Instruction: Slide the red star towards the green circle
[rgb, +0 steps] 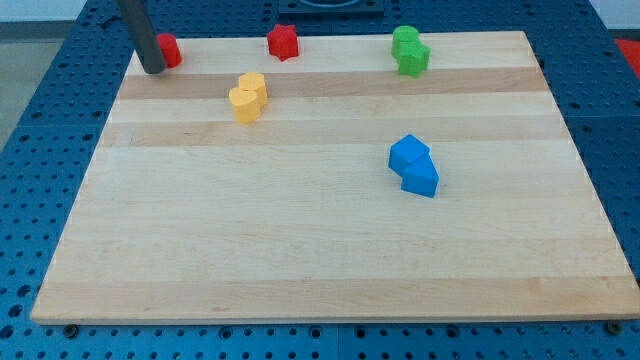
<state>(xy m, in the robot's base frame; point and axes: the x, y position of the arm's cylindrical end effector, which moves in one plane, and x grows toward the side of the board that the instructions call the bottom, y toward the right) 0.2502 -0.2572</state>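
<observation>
The red star (284, 42) sits at the view's top edge of the wooden board (300, 250), left of centre. The green circle (404, 40) is at the top right, touching a green star (414, 60) just below it. My tip (154, 69) is at the board's top left corner, right against a red block (168, 50) whose shape is partly hidden by the rod. The tip is well to the left of the red star, apart from it.
A yellow block (252, 86) and another yellow block (244, 103) touch each other below and left of the red star. A blue cube (408, 155) and a blue triangle-like block (421, 179) touch, right of centre.
</observation>
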